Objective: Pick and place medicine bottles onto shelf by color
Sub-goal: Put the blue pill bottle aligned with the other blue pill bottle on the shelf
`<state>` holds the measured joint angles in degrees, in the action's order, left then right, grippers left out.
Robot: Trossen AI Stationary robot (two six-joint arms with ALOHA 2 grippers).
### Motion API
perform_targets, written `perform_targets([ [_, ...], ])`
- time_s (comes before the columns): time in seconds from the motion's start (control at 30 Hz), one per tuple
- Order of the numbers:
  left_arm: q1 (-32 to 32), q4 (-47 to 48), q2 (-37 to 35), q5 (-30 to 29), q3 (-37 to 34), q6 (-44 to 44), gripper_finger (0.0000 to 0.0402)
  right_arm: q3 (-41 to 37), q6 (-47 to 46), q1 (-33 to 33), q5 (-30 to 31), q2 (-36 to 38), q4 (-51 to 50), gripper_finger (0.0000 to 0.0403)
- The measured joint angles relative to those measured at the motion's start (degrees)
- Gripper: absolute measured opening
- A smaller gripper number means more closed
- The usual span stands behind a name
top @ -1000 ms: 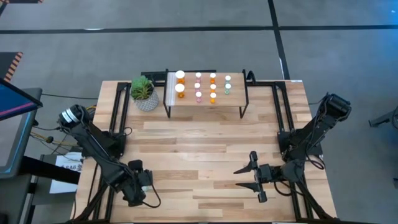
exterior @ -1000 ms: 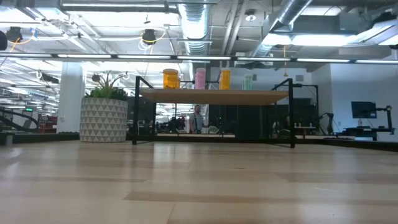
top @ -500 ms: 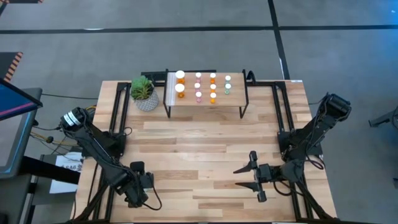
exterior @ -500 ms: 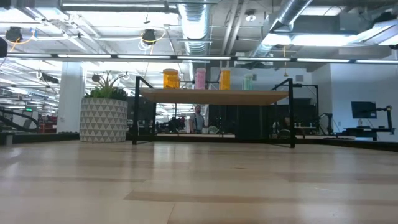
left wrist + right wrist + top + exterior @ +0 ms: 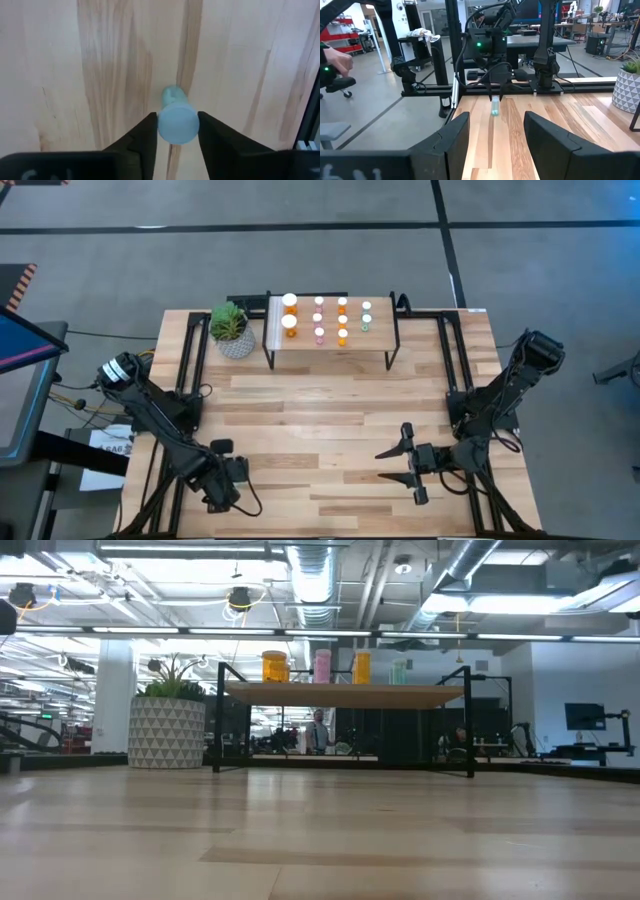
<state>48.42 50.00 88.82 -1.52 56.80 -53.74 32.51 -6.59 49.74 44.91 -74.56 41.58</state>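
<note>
At the near left edge of the tabletop [image 5: 330,410], the left end effector [image 5: 177,127] is lowered over a teal bottle [image 5: 178,120] standing upright on the planks. In the left wrist view its two fingers [image 5: 146,135] are seen drawn in against the cap's sides, touching or all but touching, so a pinch is judged to be forming rather than finished. The squeeze is best completed squarely across the cap before any lift, and the bottle kept upright on the way to the shelf [image 5: 330,350] at the far edge. There the other medicine bottles [image 5: 319,318] are ranged by color, with the teal ones [image 5: 366,321] at the right end. The right end effector [image 5: 402,465] is parked near the right front, spread and empty.
</note>
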Motion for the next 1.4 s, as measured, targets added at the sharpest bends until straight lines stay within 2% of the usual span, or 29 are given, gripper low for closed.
perform_targets([
  [0.27,-5.13,-0.48,-0.02,0.35,2.6,5.5,0.0092,0.0,0.09,0.0,0.07,0.0,0.0,0.0209],
  [0.6,-20.97,8.15,-0.07,-1.46,19.44,27.37,0.0106,0.0,0.61,0.68,0.74,0.85,-0.85,0.0209],
  [0.8,-31.62,9.94,0.21,-1.2,29.07,40.05,0.0106,0.02,0.59,2.47,4.46,0.85,-3.26,0.0209],
  [1.03,-39.67,12.91,1.18,-0.23,35.1,47.81,0.0107,0.02,-2.59,1.57,5.84,0.86,-6.61,0.0209],
  [1.23,-42.49,12.12,4.42,1.59,38.27,52.62,0.0107,0.02,-8.08,-4.93,-3.02,0.85,-12.92,0.0209],
  [1.4,-44.48,12.21,7.64,3.71,41.4,56.09,0.0107,-0.02,-8.17,-9.31,-7.39,2.4,-16.63,0.0209],
])
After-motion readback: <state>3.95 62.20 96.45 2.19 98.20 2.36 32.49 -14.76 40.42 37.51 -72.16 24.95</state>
